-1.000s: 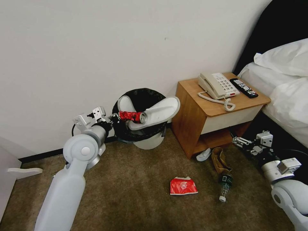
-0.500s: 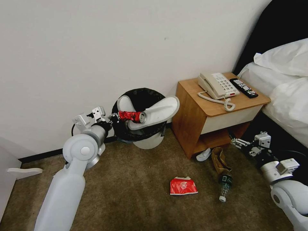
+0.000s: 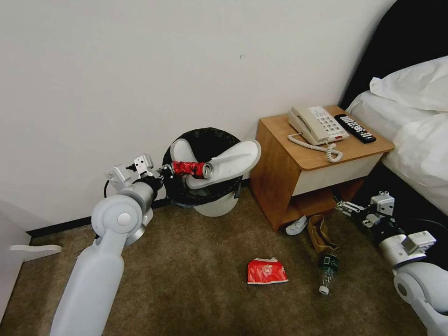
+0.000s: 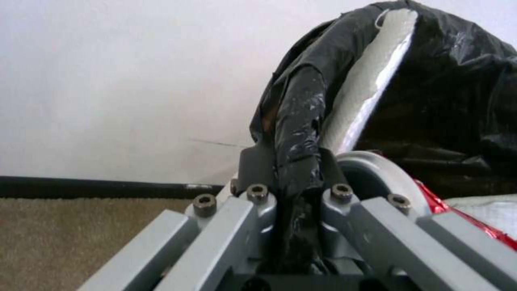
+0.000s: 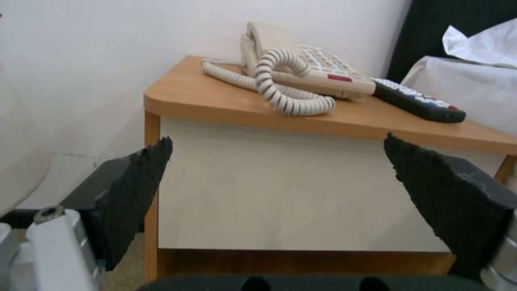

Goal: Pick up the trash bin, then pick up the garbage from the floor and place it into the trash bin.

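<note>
The trash bin [image 3: 217, 205], white with a black bag over its rim, tilts near the wall. Two white slippers [image 3: 233, 161] and a crushed red can [image 3: 192, 168] stick out of it. My left gripper [image 3: 166, 173] is shut on the bin's bagged rim; in the left wrist view the gripper [image 4: 288, 161] pinches the black bag [image 4: 442, 101]. On the floor [image 3: 186, 280] lie a flattened red cup [image 3: 266, 270], a brown paper bag [image 3: 321, 232], a clear bottle [image 3: 327, 270] and a pale crumpled piece [image 3: 297, 226]. My right gripper [image 3: 343, 205] hangs open in front of the nightstand's drawer, its fingers [image 5: 135, 194] wide apart.
A wooden nightstand [image 3: 280, 172] stands right of the bin with a phone [image 3: 316, 123] and a remote [image 3: 354, 127] on top. The bed [image 3: 415, 121] is at the far right. A white furniture edge [image 3: 18, 247] juts in at the left.
The right gripper has not moved. The left arm, the bin and the litter on the carpet have stayed put.
</note>
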